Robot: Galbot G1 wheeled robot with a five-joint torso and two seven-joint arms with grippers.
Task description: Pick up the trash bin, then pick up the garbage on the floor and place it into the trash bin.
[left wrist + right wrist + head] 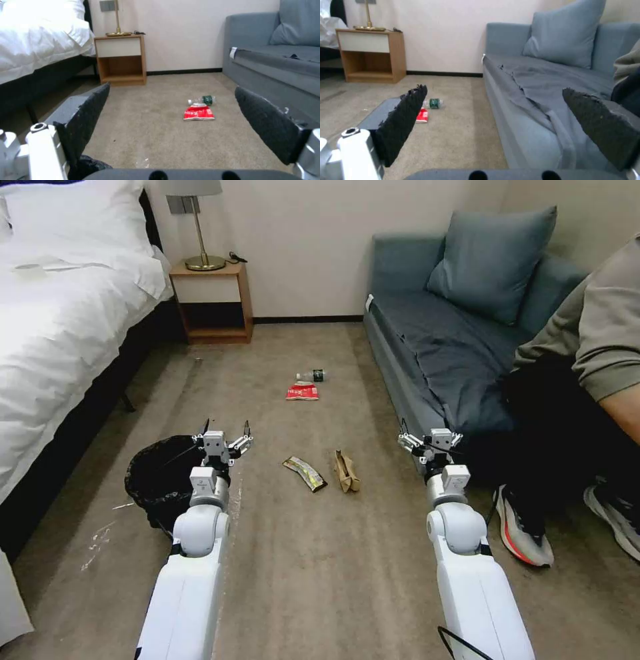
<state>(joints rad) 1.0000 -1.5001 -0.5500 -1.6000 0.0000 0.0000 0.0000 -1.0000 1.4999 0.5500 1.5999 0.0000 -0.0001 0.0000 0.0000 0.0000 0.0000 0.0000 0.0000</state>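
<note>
The trash bin (pixel 155 477), its rim wrapped in a crinkly black bag, stands on the beige carpet floor (pixel 320 567) at my left. My left gripper (pixel 225 433) hovers open just right of the bin. On the sofa side my right gripper (pixel 430 435) is held open above the carpet. Between the arms lie a dark-gold wrapper (pixel 305 473) and a crumpled brown paper bag (pixel 346 472). Farther ahead lie a clear bottle with a green label (pixel 311 375) (pixel 202 100) (pixel 434 103) and a red-white snack packet (pixel 302 392) (pixel 199 113) (pixel 422 115).
A white bed (pixel 60 307) runs along the left, a wooden nightstand (pixel 213 300) with a lamp stands at the back wall. A blue-grey sofa (pixel 440 340) lines the right, where a seated person's legs and shoes (pixel 527 527) reach the carpet beside my right arm.
</note>
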